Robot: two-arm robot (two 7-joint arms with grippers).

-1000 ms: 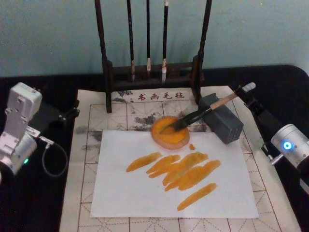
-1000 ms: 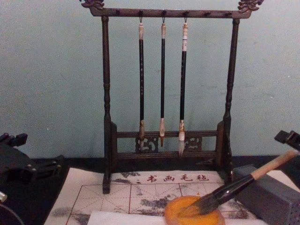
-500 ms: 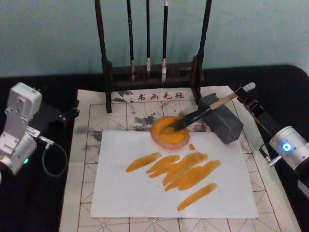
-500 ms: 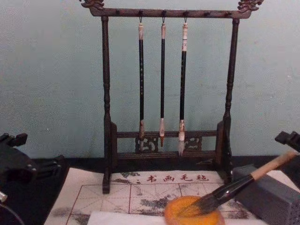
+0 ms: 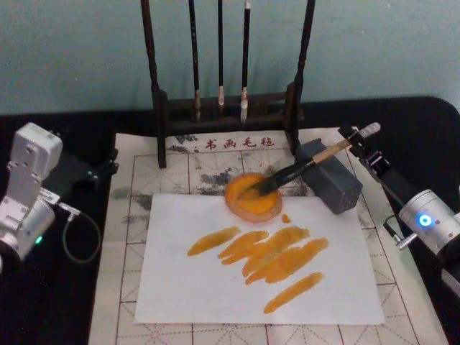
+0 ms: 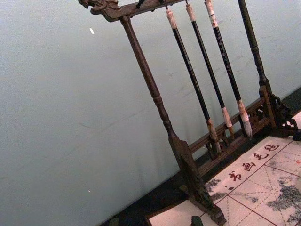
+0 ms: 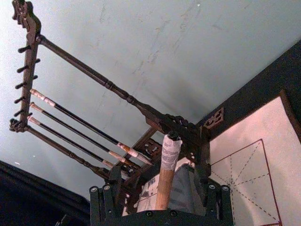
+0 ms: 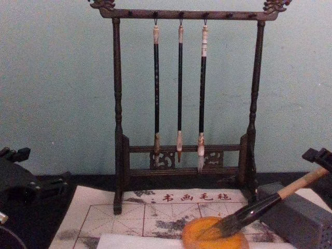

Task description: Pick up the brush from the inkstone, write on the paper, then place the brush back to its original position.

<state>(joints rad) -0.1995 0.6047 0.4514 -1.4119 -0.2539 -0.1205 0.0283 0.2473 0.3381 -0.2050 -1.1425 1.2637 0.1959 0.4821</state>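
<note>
Brush [image 5: 295, 171] handle stands between my right jaws, which are spread apart with a gap on either side of its wrapped end. The bristles lie in the orange dish [image 5: 251, 205], the shaft propped on the grey block [image 5: 334, 183]. The paper [image 5: 215, 287] already carries strokes. I judge this the moment before the grasp: I'd close straight on the handle, touching nothing else, lest it roll. My left arm [image 5: 29, 187] is parked at the worktop's left.

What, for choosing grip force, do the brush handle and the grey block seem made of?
The brush handle looks like bare, matte light wood, tan and unshiny, its end wrapped whitish. The grey block looks like dull stone, flat-sided; possibly something painted.
</note>
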